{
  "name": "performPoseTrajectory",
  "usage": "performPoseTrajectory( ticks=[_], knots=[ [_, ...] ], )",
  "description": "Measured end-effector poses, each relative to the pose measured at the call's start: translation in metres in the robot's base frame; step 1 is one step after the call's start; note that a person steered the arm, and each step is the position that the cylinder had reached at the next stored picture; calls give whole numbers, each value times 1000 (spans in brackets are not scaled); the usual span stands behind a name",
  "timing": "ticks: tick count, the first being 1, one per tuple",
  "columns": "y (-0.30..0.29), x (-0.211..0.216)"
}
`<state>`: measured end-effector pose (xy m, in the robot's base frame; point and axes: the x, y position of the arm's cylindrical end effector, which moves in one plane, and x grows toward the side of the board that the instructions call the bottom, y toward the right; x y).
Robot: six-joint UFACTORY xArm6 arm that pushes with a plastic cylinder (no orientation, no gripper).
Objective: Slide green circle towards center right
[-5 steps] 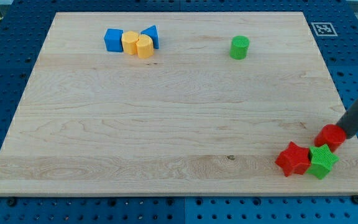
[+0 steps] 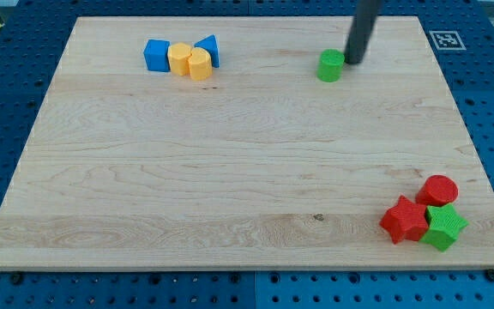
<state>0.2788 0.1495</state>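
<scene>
The green circle [image 2: 330, 65] is a short green cylinder standing near the board's top edge, right of the middle. My rod comes down from the view's top, and my tip [image 2: 352, 62] rests just to the right of the green circle, almost touching it. The wooden board [image 2: 230, 172] fills most of the view.
A blue square [image 2: 156, 55], two yellow blocks [image 2: 189, 61] and a blue triangle [image 2: 208, 49] cluster at the top left. A red circle [image 2: 440, 190], a red star [image 2: 405, 220] and a green star [image 2: 444, 226] cluster at the bottom right corner.
My rod has moved from beside the red circle at the bottom right up to the green circle's right side. The red circle now shows uncovered. It has shifted slightly left; no other block has clearly shifted.
</scene>
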Motion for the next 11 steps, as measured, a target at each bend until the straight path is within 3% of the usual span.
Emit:
performPoseTrajectory(
  ticks=[1,4,6,10,11],
  knots=[
    [-36,-17],
    [-27,97],
    [-9,93],
    [40,130],
    [42,155]
  ],
)
